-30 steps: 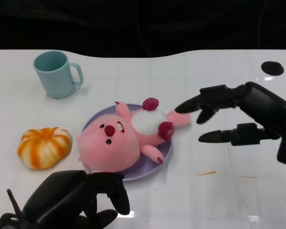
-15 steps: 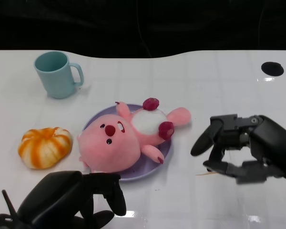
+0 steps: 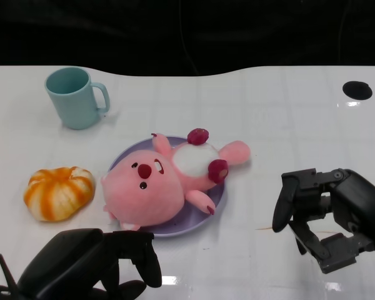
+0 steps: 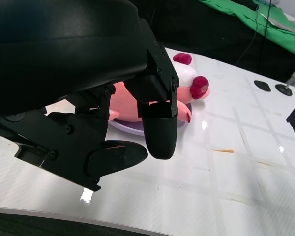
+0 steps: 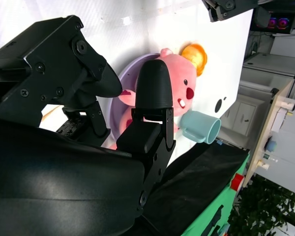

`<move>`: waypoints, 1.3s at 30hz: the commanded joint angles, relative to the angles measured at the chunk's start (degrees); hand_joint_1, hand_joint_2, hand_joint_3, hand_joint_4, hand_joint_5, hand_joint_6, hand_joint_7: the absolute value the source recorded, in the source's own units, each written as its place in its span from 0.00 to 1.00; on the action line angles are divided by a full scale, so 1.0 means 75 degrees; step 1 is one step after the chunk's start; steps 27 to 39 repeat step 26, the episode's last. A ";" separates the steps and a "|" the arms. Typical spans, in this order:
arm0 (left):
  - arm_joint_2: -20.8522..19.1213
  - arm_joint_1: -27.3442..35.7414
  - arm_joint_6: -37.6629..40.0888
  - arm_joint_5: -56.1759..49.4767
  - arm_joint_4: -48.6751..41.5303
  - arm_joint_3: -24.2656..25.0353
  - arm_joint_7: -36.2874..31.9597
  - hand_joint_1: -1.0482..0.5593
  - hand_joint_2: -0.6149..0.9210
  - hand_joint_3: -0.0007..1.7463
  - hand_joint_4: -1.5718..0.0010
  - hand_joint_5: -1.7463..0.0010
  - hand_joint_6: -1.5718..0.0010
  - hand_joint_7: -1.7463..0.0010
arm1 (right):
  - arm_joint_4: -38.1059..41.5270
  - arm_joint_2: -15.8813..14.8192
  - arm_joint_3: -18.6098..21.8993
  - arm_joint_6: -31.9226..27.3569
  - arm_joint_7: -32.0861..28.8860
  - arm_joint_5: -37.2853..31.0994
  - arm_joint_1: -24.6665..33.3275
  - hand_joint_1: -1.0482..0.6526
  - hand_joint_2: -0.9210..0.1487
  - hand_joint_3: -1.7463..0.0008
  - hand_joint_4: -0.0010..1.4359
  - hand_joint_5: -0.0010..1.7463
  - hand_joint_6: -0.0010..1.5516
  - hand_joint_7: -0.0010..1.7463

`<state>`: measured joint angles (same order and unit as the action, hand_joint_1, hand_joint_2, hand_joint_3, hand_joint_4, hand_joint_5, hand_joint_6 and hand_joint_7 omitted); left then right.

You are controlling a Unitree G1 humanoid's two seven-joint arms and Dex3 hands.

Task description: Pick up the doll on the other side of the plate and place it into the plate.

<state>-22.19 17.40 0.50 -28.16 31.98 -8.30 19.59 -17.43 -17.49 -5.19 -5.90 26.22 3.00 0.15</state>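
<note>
No legible text, label, brand, number or sign appears on any object in the views

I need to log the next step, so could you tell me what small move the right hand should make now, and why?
Probably just draw the right hand back to rest. The doll already lies on the plate, one limb past its rim, and the hand is empty and apart from both.

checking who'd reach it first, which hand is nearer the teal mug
Left. The left hand sits at the near table edge, on the teal mug's side past the plate. The right hand is far across, beyond the doll.
</note>
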 commanded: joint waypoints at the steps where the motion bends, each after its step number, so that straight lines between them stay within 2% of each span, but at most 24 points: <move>1: -0.0123 0.0102 0.0041 -0.0042 0.0077 0.0110 -0.0003 0.51 0.87 0.40 0.57 0.15 0.54 0.36 | 0.0047 -0.0109 0.0025 0.0085 -0.0082 -0.0119 0.0065 0.61 0.54 0.13 0.69 1.00 0.55 0.89; 15: -0.0205 0.0203 -0.0338 0.0102 -0.0125 0.0320 -0.0073 0.52 0.89 0.36 0.56 0.17 0.53 0.37 | 0.0113 -0.0044 -0.0114 0.0126 -0.0189 -0.0379 -0.0024 0.61 0.55 0.13 0.67 1.00 0.52 0.94; 39: -0.0210 0.0290 -0.0404 0.0101 -0.0078 0.0344 -0.0054 0.52 0.89 0.36 0.57 0.17 0.53 0.37 | 0.0006 -0.0053 -0.0063 -0.0042 -0.0150 -0.0323 -0.0058 0.61 0.56 0.13 0.67 1.00 0.52 0.94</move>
